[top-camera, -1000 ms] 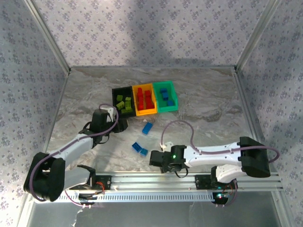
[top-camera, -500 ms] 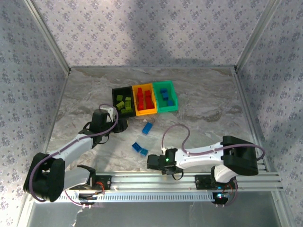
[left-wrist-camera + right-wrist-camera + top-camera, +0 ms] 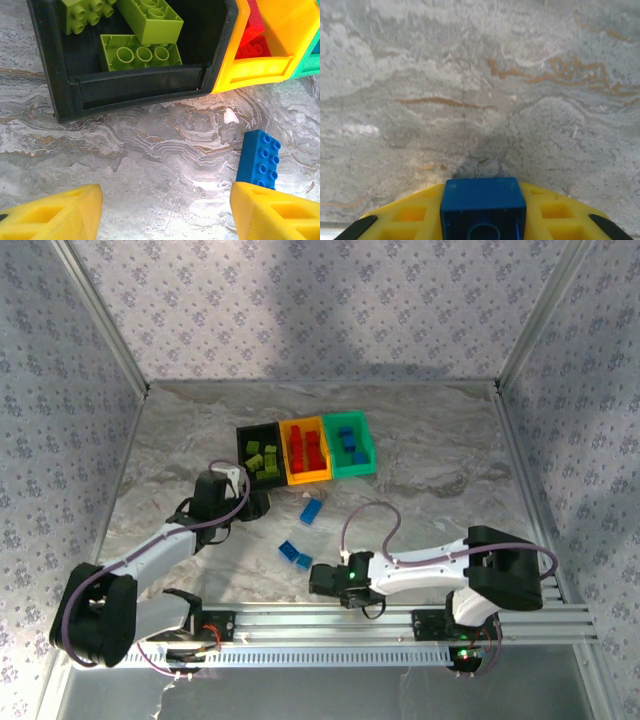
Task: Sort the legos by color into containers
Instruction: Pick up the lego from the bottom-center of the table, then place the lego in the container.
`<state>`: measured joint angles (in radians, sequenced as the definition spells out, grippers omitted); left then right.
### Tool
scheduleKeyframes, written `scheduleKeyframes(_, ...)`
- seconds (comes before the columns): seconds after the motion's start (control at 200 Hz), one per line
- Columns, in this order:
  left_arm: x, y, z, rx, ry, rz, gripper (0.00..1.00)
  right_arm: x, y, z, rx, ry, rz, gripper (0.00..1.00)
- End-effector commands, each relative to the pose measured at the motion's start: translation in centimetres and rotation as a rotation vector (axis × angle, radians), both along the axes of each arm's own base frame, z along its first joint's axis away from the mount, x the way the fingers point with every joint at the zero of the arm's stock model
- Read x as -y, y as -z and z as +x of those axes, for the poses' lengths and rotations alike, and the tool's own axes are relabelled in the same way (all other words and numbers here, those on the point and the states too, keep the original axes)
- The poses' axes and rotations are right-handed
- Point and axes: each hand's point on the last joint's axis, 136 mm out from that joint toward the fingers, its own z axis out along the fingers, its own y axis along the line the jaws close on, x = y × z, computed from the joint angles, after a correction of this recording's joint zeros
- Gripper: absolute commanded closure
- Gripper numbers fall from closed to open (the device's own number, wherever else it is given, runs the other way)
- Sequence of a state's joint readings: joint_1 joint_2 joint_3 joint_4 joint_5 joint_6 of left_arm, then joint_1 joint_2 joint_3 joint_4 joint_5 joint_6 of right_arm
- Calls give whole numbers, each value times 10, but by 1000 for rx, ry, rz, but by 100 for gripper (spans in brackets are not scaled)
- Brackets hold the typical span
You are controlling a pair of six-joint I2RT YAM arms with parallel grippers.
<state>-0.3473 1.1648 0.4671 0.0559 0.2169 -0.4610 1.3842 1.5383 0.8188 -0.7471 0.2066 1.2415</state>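
In a row on the table (image 3: 440,460), touching: left container (image 3: 241,445), middle container (image 3: 308,478), right container (image 3: 352,471), bricks (image 3: 150,20) inside each. Before the middle container lies a loose brick (image 3: 311,510); nearer, slightly left, a brick pair (image 3: 294,555). At the front edge, a gripped brick (image 3: 483,205) in the right gripper (image 3: 316,581).

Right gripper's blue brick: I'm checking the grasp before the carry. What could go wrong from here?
1. The right gripper seems to pinch the blue brick at its fingertips alone, so it might slip in transit.
2. The green bin touches the yellow-orange bin; an off-centre drop could land in the wrong one.
3. The left gripper hangs open near the route, by a loose blue brick; the arms could clash.
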Motion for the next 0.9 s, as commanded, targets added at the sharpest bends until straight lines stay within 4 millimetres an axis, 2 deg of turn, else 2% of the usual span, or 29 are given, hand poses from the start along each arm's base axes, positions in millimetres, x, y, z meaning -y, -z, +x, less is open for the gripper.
scheduleKeyframes(0.0,5,-16,7,47,15,-8,32,0,-8,16,51,20,28,69)
scheduleKeyframes(0.09,5,-15,8,45,17,-9,32,-3,-10,27,64,25,51,69)
scheduleKeyframes(0.225,6,-16,8,44,20,-12,32,-16,-14,54,110,28,119,69)
scheduleKeyframes(0.26,6,-17,8,45,20,-11,32,-25,-16,64,129,24,156,69)
scheduleKeyframes(0.34,6,-16,8,42,21,-10,32,-29,-24,89,165,15,170,69)
scheduleKeyframes(0.62,13,-24,4,49,51,-24,32,-19,-82,207,367,74,229,69)
scheduleKeyframes(0.765,17,-28,2,59,66,-28,32,-10,-103,267,426,113,232,69)
scheduleKeyframes(0.79,18,-28,1,59,73,-29,32,-6,-101,275,421,107,222,69)
scheduleKeyframes(0.8,19,-27,1,58,74,-29,32,-9,-110,282,438,104,234,69)
scheduleKeyframes(0.895,27,-26,-1,62,100,-24,32,-8,-124,321,464,102,258,67)
